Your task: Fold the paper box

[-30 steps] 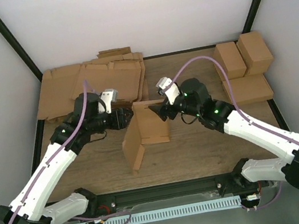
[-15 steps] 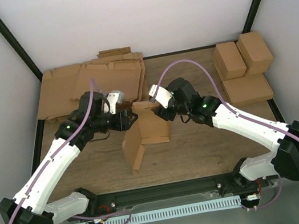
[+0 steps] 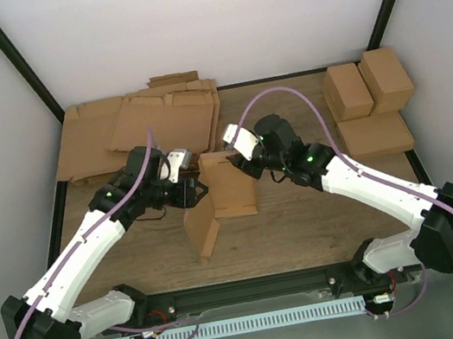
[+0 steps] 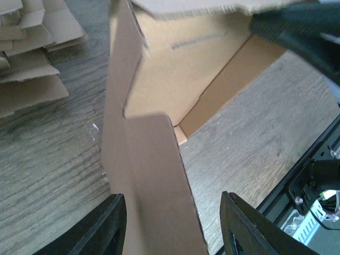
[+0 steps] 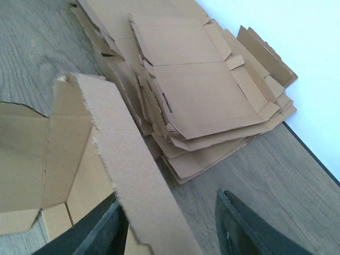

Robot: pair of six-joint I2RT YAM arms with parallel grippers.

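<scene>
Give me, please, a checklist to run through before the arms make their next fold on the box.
1. Paper box stands half-folded in the middle of the table: ok.
2. Left gripper straddles the box's left side panel: ok.
3. Left fingers pinch that panel: not ok, a gap shows beside the card.
4. Right gripper straddles an upright flap edge: ok, though the jaws are not clamped on it.
5. Stack of flat sheets is apart from the box: cannot tell, they lie very close.
6. Box base sits flat on the table: cannot tell.

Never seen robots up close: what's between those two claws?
The half-folded paper box stands between left gripper and right gripper, clearest in the top view.
</scene>
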